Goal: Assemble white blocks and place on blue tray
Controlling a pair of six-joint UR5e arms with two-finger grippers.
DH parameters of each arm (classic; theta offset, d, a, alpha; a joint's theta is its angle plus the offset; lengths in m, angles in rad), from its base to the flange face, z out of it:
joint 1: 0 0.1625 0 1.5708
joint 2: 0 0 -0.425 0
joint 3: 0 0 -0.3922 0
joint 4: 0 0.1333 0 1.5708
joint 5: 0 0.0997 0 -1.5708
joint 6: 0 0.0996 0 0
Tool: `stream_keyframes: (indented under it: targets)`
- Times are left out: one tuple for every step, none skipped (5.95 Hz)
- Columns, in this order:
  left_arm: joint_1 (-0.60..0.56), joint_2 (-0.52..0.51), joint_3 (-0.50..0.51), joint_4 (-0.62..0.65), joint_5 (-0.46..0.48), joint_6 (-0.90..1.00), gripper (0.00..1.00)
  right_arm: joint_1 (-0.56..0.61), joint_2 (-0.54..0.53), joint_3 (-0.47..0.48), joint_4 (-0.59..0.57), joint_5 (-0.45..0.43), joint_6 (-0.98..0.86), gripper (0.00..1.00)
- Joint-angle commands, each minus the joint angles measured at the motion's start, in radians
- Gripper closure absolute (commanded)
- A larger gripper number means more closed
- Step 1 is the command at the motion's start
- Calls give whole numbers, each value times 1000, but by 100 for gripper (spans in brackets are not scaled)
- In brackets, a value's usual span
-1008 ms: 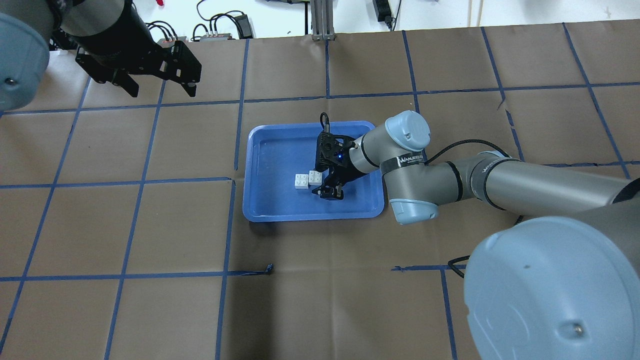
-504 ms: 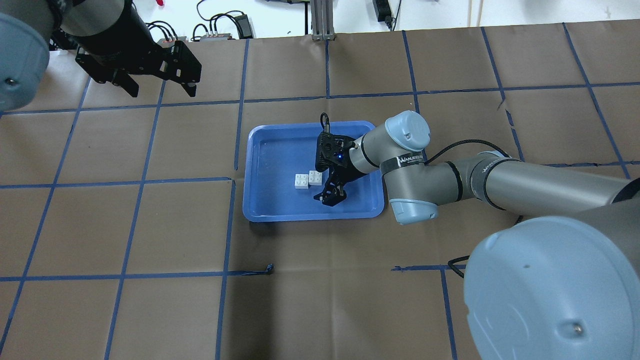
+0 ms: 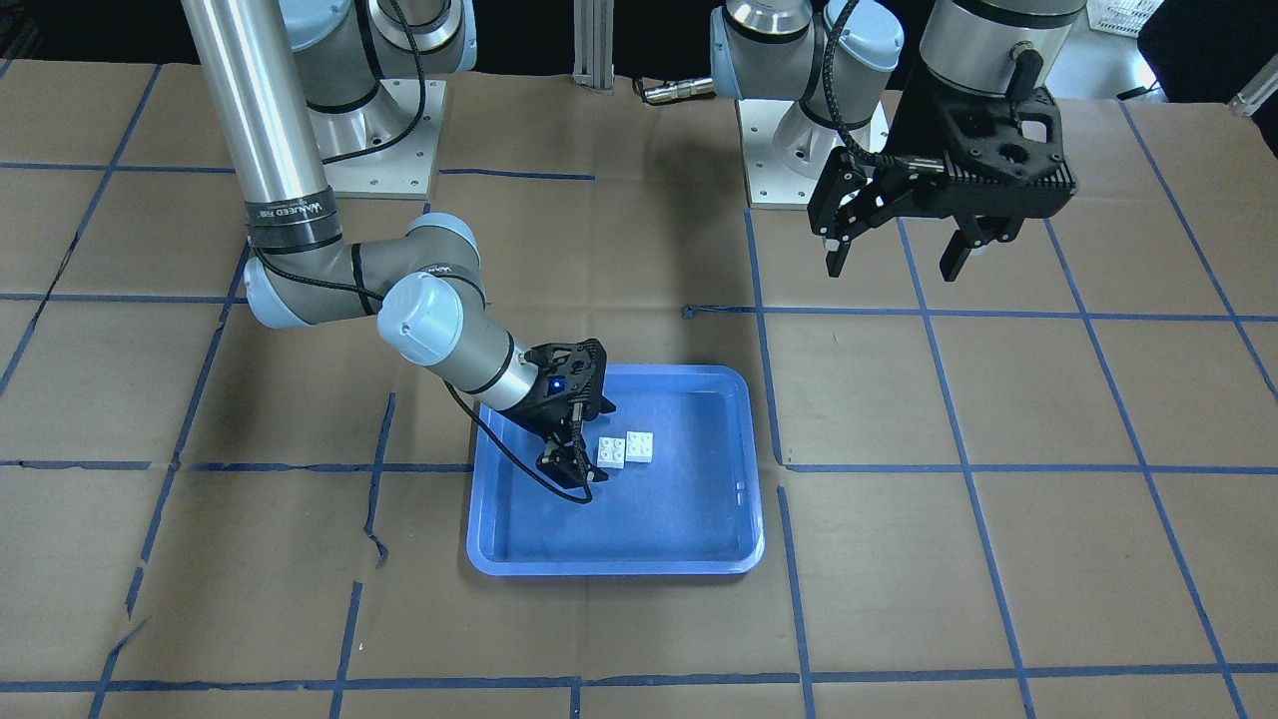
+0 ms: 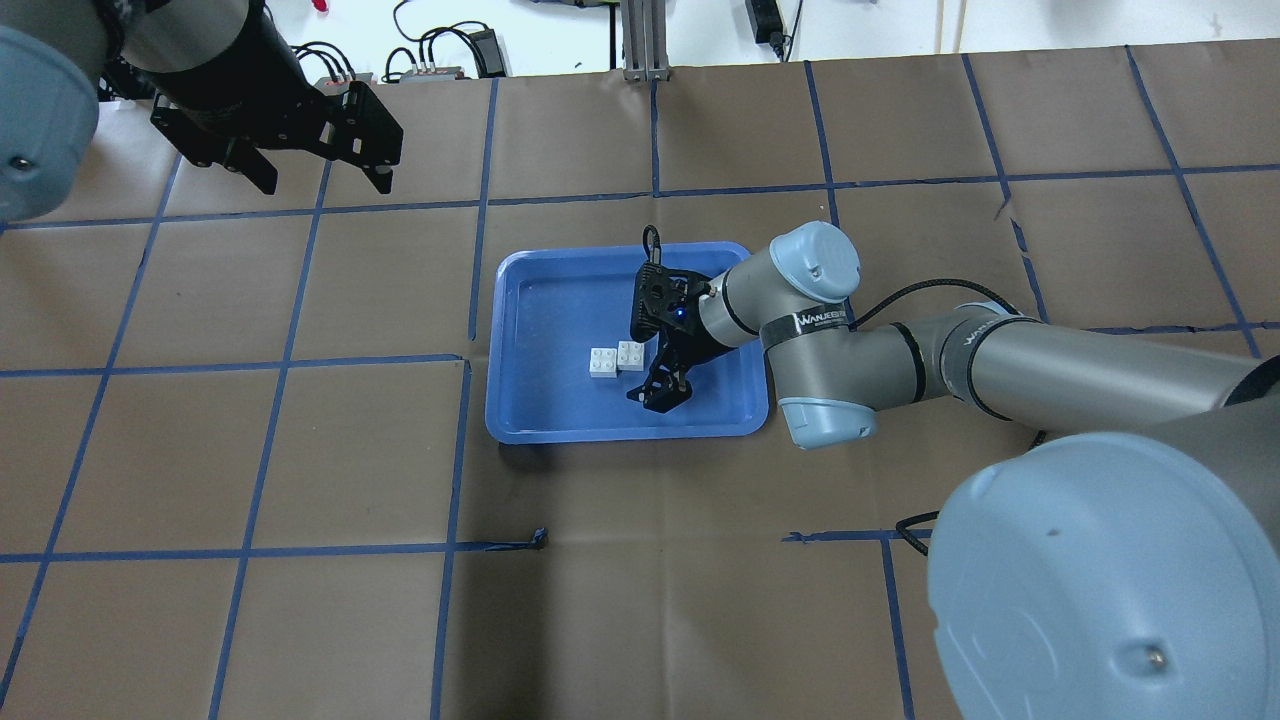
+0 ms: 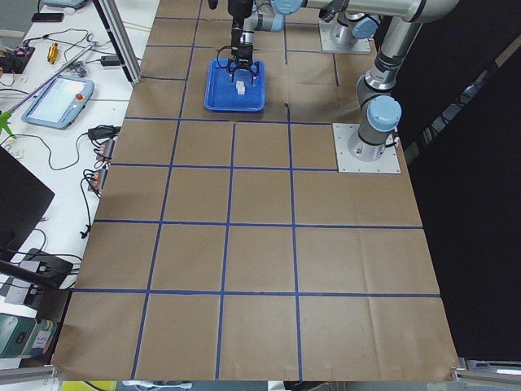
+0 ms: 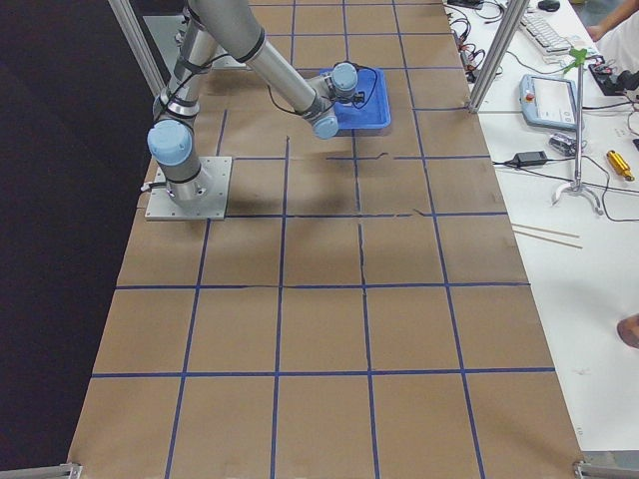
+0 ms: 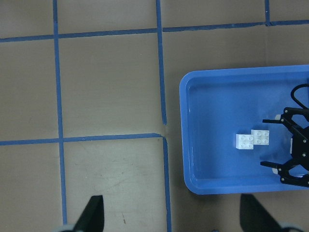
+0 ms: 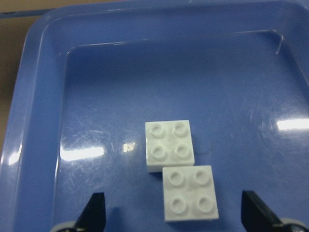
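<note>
Two white blocks (image 4: 603,362) (image 4: 630,355) lie studs up on the floor of the blue tray (image 4: 497,400), side by side, offset and touching. They also show in the front view (image 3: 611,452) (image 3: 640,447), the right wrist view (image 8: 169,145) (image 8: 189,192) and the left wrist view (image 7: 245,141) (image 7: 260,137). My right gripper (image 4: 648,368) (image 3: 579,439) is open and empty, low inside the tray beside the blocks, with its fingertips (image 8: 94,212) apart from them. My left gripper (image 4: 325,182) (image 3: 891,270) is open and empty, high over the table's far left.
The tray (image 3: 479,549) sits mid-table on brown paper with a grid of blue tape lines (image 4: 470,290). Cables and a power strip (image 4: 430,70) lie beyond the far edge. The right arm's wrist (image 4: 815,265) hangs over the tray's right rim.
The right gripper's near finger has shifted slightly toward the tray's near edge. The blocks and the left arm have not moved.
</note>
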Motion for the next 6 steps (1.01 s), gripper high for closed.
stream_keyframes:
  targets:
    - [0,0,0,0,0,0,1,-1,-6,0,4,-13,1,0]
    - [0,0,0,0,0,0,1,-6,-11,-2,6,-15,1,0]
    - [0,0,0,0,0,0,1,-12,-20,-2,9,-47,1,0]
    - [0,0,0,0,0,0,1,-18,-50,-9,83,-62,1,0]
    - [0,0,0,0,0,0,1,-21,-93,-9,148,-115,-1,0]
    - [0,0,0,0,0,0,1,-29,-133,-11,214,-174,-1,0]
